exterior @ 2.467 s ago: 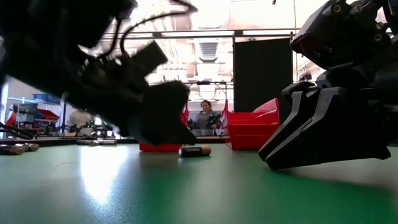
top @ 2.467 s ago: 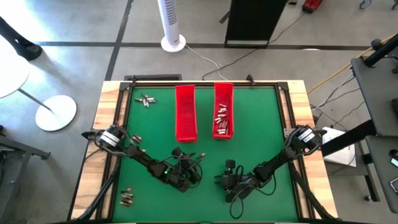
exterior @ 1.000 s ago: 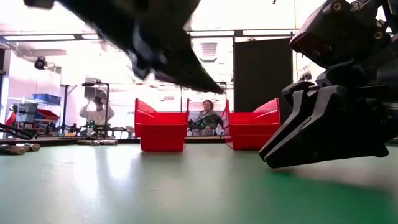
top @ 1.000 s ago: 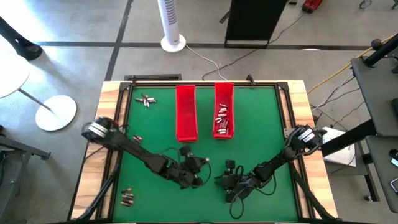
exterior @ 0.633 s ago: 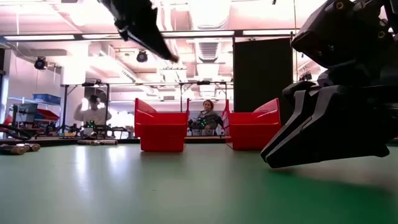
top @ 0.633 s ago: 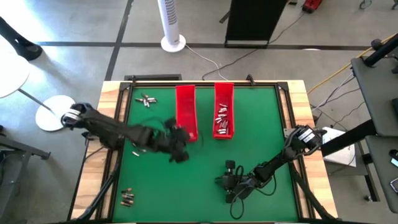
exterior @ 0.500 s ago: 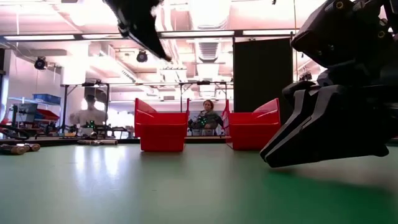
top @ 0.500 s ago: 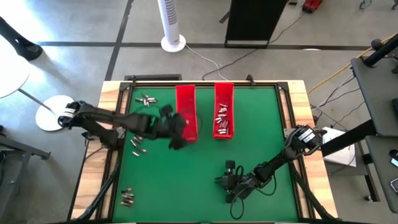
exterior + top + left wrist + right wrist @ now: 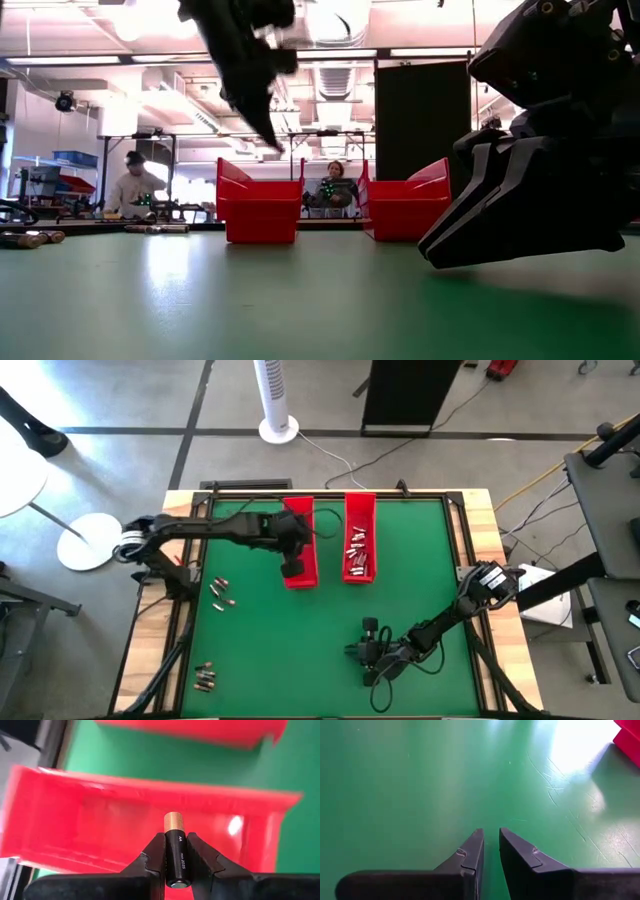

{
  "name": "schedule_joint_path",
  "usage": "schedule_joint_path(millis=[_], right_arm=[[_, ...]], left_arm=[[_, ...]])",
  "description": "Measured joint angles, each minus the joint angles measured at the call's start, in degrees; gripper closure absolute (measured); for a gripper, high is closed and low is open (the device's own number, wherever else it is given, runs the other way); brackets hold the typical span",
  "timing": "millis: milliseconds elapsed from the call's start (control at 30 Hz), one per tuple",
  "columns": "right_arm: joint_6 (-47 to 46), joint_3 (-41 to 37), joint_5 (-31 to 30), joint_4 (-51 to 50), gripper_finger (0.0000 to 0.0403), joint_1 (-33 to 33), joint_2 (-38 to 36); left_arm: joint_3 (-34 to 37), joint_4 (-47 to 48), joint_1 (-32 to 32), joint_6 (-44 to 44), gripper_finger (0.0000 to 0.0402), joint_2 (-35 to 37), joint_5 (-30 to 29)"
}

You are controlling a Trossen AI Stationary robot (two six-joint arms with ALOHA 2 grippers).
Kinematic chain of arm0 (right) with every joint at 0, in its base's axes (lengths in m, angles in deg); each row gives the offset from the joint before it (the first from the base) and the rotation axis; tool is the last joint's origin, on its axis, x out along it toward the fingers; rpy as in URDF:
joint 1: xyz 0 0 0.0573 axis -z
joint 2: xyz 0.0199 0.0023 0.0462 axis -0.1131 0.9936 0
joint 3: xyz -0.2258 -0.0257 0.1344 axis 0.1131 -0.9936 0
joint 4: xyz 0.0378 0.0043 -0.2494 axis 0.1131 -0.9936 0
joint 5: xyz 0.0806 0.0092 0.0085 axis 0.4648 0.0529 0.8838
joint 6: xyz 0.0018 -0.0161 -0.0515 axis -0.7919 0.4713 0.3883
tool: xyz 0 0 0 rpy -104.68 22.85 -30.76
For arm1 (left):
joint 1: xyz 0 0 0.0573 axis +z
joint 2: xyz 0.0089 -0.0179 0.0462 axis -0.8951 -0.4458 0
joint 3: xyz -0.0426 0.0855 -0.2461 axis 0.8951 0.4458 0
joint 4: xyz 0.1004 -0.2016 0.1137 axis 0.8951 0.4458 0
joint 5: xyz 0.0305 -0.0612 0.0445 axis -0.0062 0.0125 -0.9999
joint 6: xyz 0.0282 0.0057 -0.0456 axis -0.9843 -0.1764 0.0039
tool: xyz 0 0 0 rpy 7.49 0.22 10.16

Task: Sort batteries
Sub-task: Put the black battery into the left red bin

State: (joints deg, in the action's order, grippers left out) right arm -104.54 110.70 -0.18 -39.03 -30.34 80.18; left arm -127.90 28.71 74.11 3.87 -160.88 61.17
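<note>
My left gripper [image 9: 293,566] hangs over the near part of the left red tray [image 9: 298,520], shut on a black battery [image 9: 175,851] with a copper-coloured end. In the low view it shows high above the table [image 9: 268,135]. The right red tray [image 9: 372,520] holds several silvery batteries [image 9: 357,554]. My right gripper [image 9: 490,836] rests low over the green mat near the table's front [image 9: 368,651]. Its fingers stand a narrow gap apart with nothing between them. My left gripper pinches the battery's black barrel [image 9: 175,845] between its two fingers. The battery lies along the fingers, and its copper-coloured end [image 9: 173,821] sticks out past the fingertips. The fingers slant down from above. The battery is lifted clear above the left red tray's floor.
Loose batteries lie on the mat at the far left [image 9: 235,520], by the left edge [image 9: 222,592] and at the near left corner [image 9: 204,678]. A wooden frame [image 9: 176,510] borders the mat. People sit in the room beyond the table [image 9: 335,190].
My left gripper has risen from low over the mat's middle and swung toward the far edge, tipping more downward, and now hangs over the left red tray. It has closed on the battery, which went with it.
</note>
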Motion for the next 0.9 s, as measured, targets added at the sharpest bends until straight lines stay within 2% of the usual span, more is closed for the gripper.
schedule_joint_path(millis=[500,900], right_arm=[[0.0,0.0,0.0,-0.4,0.0351,0.0,0.0],[-0.1,0.0,-0.1,-0.4,0.0351,0.0,0.5]], left_arm=[[-4.2,5.0,0.9,-4.9,0.0369,-14.4,0.3],[-4.3,3.6,0.9,-5.3,0.0369,-19.5,1.6]])
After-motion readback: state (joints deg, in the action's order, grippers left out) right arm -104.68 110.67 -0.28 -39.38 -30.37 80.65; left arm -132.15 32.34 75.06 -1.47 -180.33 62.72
